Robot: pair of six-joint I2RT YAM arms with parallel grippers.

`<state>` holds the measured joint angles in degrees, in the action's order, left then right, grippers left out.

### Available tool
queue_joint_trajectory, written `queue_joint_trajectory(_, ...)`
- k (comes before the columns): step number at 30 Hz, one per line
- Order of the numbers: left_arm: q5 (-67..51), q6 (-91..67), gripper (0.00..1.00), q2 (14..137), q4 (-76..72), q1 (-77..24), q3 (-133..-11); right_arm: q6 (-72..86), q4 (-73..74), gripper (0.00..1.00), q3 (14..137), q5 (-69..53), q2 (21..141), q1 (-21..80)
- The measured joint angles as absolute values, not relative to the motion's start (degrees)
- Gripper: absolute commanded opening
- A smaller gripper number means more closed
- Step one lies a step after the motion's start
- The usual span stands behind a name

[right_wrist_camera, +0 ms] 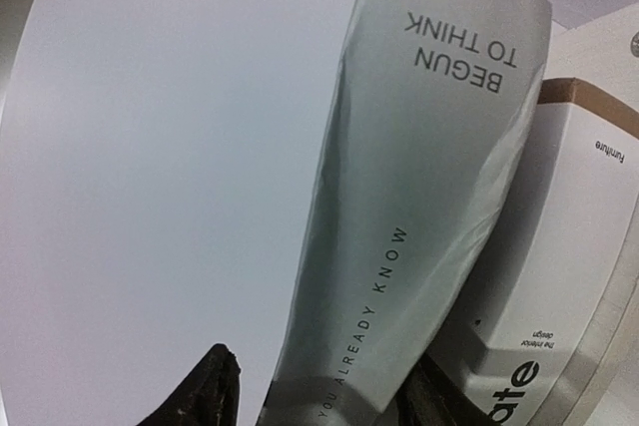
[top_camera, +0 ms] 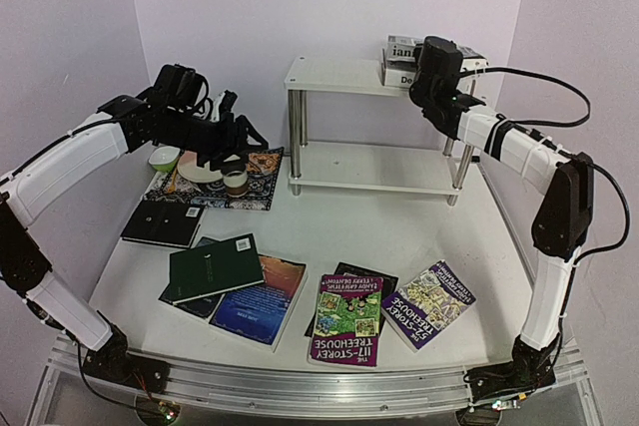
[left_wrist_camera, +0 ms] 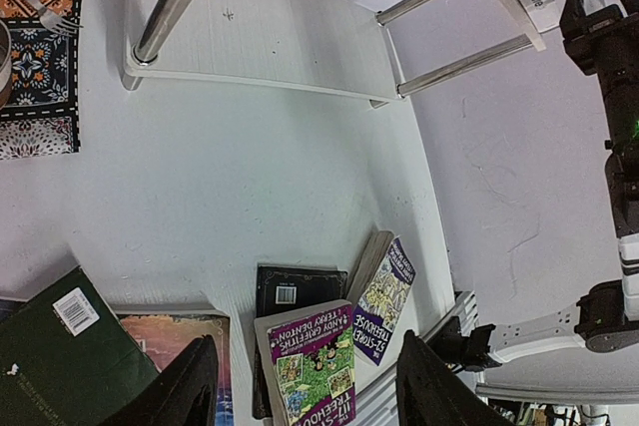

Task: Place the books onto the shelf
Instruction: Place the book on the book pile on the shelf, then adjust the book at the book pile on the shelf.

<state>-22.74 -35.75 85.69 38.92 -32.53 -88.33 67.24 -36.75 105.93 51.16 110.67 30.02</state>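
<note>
Up top, straddles grey book (right_wrist_camera: 419,177) with right gripper (right_wrist_camera: 319,378), laying it on white book (right_wrist_camera: 569,246) atop the shelf (top_camera: 334,75), likely to stack flat; clamped or freed, cannot tell. Hangs left gripper (left_wrist_camera: 308,356) parted, empty, probably poised for loose books (top_camera: 344,316).

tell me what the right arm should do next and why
Probably ease the right gripper back off the grey book. It lies on the white book on the top board of the shelf, and a gap shows beside one finger, so it looks released.
</note>
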Motion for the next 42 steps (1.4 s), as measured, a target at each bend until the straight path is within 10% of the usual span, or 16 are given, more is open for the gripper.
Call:
queue_joint_trajectory(27, -23.8, -34.4, 0.61, 86.6, 38.3, -32.5, -88.3, 75.1, -21.8, 0.98, 102.6, 46.3, 104.6, 30.0)
queue_joint_trajectory(42, -23.8, -34.2, 0.61, 86.5, 37.6, -32.5, -86.2, 67.7, -22.2, 0.98, 93.6, 41.0, 98.4, 30.0)
